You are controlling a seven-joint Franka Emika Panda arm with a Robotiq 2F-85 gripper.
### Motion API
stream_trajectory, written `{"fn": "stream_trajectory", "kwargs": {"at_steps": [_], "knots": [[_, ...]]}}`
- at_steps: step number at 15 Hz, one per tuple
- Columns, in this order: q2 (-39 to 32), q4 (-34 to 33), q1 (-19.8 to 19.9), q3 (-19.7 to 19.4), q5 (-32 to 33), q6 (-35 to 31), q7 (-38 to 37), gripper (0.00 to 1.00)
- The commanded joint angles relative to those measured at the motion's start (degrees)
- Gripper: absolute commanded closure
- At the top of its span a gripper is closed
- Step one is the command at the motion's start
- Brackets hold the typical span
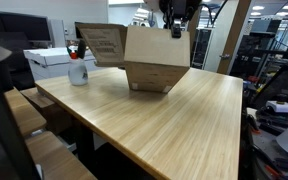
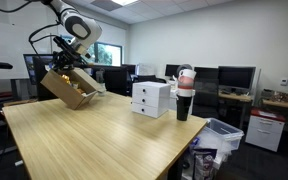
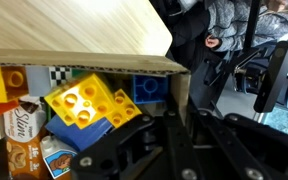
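- The cardboard box (image 1: 156,60) is held tilted over the wooden table (image 1: 189,125), with its open top tipped to one side. This is seen in both exterior views (image 2: 69,88).
- One lower edge of the box lies at the tabletop. Whether it touches the wood cannot be told from these angles.
- The gripper (image 1: 176,30) is placed at the upper rim of the box, coming down from above.
- In the wrist view the fingers (image 3: 169,125) are seen clamped on a side wall of the box, one inside the wall and the other outside it.
- Inside the box, a yellow block (image 3: 84,105) with round studs is seen close to the gripped wall.
- A blue block (image 3: 149,88) lies just behind the yellow one, against the same wall.
- A brown packet (image 3: 22,125) stands deeper in the box, away from the gripped wall. The word "Slim" can be read on it in dark script, and the smaller print below is probably a product name but is too blurred to read.
- Lines of dark print are seen on the box's raised flap (image 1: 102,45). They are too small to be read.
- A white bottle (image 1: 79,72) stands on the table near the box, on its flap side.
- A white drawer unit (image 2: 151,98) stands well apart from the box.
- A black cup (image 2: 184,105) stands just past the drawer unit, farther from the box.
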State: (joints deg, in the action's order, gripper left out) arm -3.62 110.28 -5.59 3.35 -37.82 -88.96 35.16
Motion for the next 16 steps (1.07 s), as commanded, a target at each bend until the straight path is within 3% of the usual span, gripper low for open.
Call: {"fn": "stream_trajectory", "kwargs": {"at_steps": [1, 9, 16], "knots": [[-1.04, -1.53, 1.23, 0.36, -3.45, 1.77, -1.14, 0.94], [-0.06, 0.14, 1.53, 0.35, -4.27, -1.07, -0.99, 0.94], [6.45, 7.88, -0.88, 2.54, 2.79, -17.76, -1.01, 0.94]]}}
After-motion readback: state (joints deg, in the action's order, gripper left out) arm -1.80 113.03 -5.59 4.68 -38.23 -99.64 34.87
